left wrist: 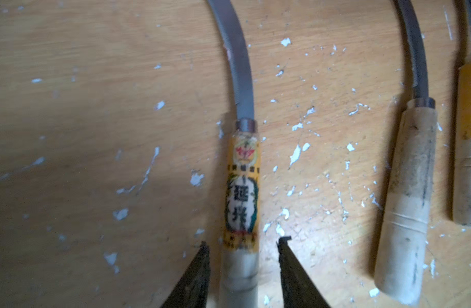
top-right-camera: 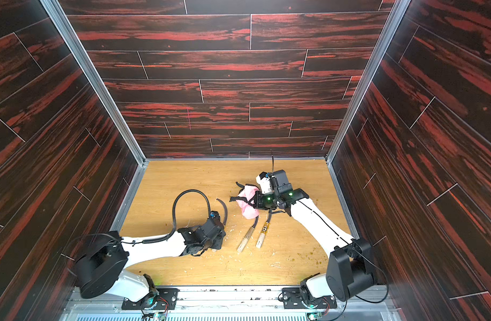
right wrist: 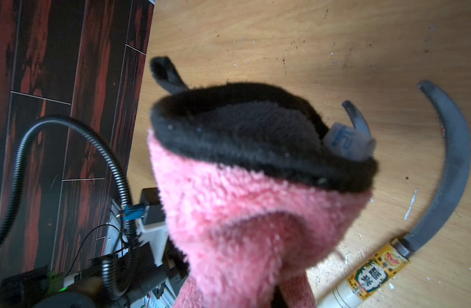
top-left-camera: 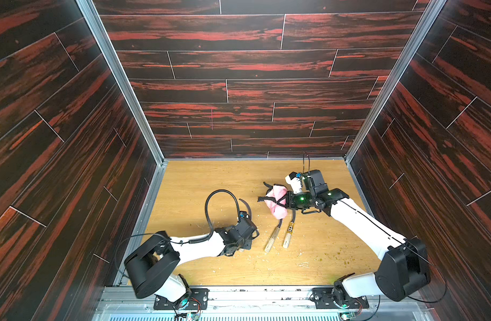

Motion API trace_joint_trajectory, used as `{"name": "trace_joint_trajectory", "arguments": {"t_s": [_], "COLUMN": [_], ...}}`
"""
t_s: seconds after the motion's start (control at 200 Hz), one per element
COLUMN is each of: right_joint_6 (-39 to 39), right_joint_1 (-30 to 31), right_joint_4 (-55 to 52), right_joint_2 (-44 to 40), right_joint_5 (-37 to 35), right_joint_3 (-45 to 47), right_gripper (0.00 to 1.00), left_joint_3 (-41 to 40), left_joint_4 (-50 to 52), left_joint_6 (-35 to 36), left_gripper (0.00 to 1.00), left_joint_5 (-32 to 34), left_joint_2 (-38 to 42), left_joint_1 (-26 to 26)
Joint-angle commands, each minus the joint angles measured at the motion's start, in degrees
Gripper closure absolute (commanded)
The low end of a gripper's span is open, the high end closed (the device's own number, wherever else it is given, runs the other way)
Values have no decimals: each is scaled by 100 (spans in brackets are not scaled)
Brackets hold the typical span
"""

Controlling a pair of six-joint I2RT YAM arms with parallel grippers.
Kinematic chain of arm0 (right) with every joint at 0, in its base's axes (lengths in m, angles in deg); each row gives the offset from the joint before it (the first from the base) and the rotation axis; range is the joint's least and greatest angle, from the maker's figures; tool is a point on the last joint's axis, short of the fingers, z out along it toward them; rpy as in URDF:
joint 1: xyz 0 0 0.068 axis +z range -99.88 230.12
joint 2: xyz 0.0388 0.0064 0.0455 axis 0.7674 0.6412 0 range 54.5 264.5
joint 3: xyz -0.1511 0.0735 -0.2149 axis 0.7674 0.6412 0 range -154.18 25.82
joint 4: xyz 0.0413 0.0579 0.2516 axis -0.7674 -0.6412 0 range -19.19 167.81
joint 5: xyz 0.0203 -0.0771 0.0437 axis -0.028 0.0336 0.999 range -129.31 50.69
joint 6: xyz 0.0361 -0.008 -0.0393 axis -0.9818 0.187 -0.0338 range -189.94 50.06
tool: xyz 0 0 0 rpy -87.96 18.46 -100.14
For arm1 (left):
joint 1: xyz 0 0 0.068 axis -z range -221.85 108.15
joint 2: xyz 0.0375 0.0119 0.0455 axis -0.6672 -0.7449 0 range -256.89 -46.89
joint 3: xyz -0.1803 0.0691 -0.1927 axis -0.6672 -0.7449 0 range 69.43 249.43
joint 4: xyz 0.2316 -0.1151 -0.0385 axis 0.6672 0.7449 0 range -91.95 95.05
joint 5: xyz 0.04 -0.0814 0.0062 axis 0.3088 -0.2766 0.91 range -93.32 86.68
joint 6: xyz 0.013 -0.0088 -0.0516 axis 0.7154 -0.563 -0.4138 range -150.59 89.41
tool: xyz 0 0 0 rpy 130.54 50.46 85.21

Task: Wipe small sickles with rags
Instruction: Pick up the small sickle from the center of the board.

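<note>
EDITOR: Where is the rag (top-left-camera: 279, 213) in this one?

PHOTOGRAPHER: It is bunched up and pinched fast in the right gripper (top-left-camera: 283, 200). The pink pile hangs down, and the black trim sits uppermost in the right wrist view.

EDITOR: And the small sickles (left wrist: 407, 202)?

PHOTOGRAPHER: All three lie on the wooden table (top-left-camera: 197, 189). The plain-handled sickle (top-left-camera: 272, 239) and a labelled sickle (top-left-camera: 288, 238) lie side by side. Their necks run under the rag and their handles point away from it. Whether cloth meets steel there cannot be told.

EDITOR: The third?

PHOTOGRAPHER: The other labelled sickle (left wrist: 242, 186) lies near the rag, on its left-arm side, with its curved blade bare. The left gripper (left wrist: 244, 244) straddles the pale handle just below the yellow band. Its jaws are parted, with a sliver of table showing on each side, so nothing is grasped.

EDITOR: Anything else in the shot?

PHOTOGRAPHER: Pale flecks (left wrist: 295, 154) litter the wood on that same side of the rag.
</note>
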Motion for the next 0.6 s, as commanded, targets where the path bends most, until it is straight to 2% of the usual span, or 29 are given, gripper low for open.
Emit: {"name": "trace_joint_trajectory", "arguments": {"t_s": [0.0, 0.165, 0.376, 0.596], "right_joint_6": [124, 150, 190, 302], "right_joint_1": [-62, -105, -115, -103], "right_joint_4": [-143, -135, -125, -162], "right_joint_2": [-206, -153, 15, 371], "right_joint_5": [49, 106, 199, 384], "right_joint_3": [-40, -8, -133, -299], "right_gripper": [100, 100, 100, 100], "left_joint_3": [196, 202, 62, -312], "left_joint_4": [104, 129, 54, -191], "left_joint_6": [237, 275, 322, 409], "left_gripper": [58, 66, 68, 83], "left_joint_5": [-201, -343, -362, -518], "left_joint_2": [-159, -282, -399, -189], "left_joint_1": [-65, -99, -106, -107]}}
